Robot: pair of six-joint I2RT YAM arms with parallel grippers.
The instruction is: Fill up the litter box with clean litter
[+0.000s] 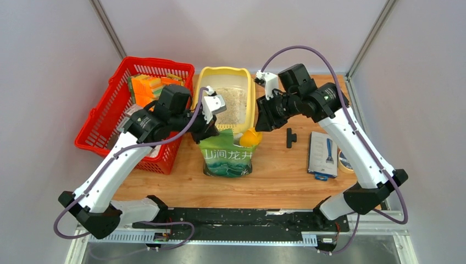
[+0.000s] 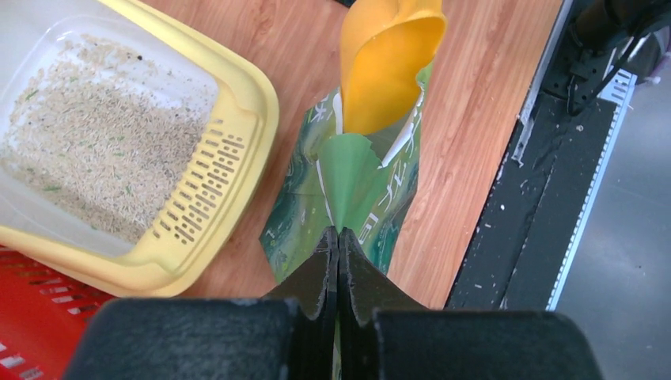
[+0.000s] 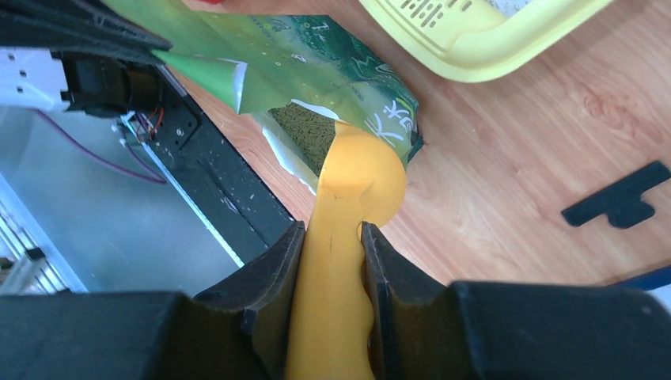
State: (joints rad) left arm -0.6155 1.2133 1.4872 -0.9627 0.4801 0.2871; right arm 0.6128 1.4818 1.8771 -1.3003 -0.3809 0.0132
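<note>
The pale yellow litter box [image 1: 250, 102] stands at the table's back middle with a thin layer of beige clean litter [image 1: 233, 104] inside. The left wrist view shows its slotted lip [image 2: 210, 190] and the litter [image 2: 87, 158]. In front of it stands the green pouch [image 1: 228, 157]. My left gripper [image 2: 339, 231] is shut on the pouch's folded top edge [image 2: 348, 170]. My right gripper [image 3: 332, 229] is shut on the handle of an orange scoop [image 3: 356, 182]. The scoop's bowl [image 2: 388, 63] sits at the pouch's open mouth, where granules [image 3: 305, 127] show inside.
A red mesh basket [image 1: 110, 118] with orange and green items stands left of the litter box. A black T-shaped piece [image 1: 290, 137] and a carded brush pack [image 1: 323, 155] lie on the wood to the right. A black rail [image 1: 236, 220] runs along the near edge.
</note>
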